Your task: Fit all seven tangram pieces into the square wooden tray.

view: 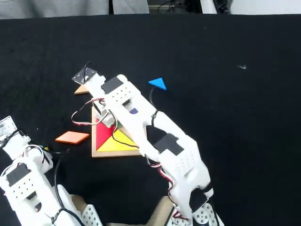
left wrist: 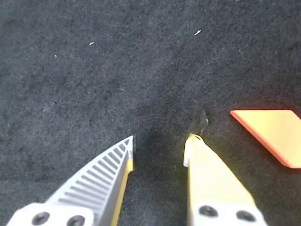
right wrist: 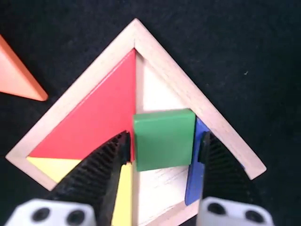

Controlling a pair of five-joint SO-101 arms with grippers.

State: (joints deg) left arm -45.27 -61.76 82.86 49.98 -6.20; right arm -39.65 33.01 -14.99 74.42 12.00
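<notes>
- Square wooden tray (view: 115,153): lies left of centre, toward the near side of the black cloth (view: 225,117). Seated in it are a red triangle (right wrist: 99,117), a yellow triangle (right wrist: 54,167) and a dark blue piece (right wrist: 192,186) against one rim.
- Green square (right wrist: 162,125): in the tray, one edge along the red triangle, set cornerwise to the tray's sides. Whether it lies fully flat cannot be told.
- Right gripper (right wrist: 163,139): over the tray, jaws spread either side of the green square. Blue shows between one finger and the square, so no pinch is noted.
- Left gripper (left wrist: 160,146): near left, jaws spread over bare cloth, holding nothing.
- Loose pieces: orange parallelogram (view: 72,137) just left of the tray; orange triangle (right wrist: 16,75) off its far-left corner; light blue triangle (view: 158,84) beyond it to the right.
- Assessment: seating the square is the step in hand, with four of seven apparently placed. The next move calls for rising clear without dragging the square, then fetching a loose piece and turning it to suit the gap.
</notes>
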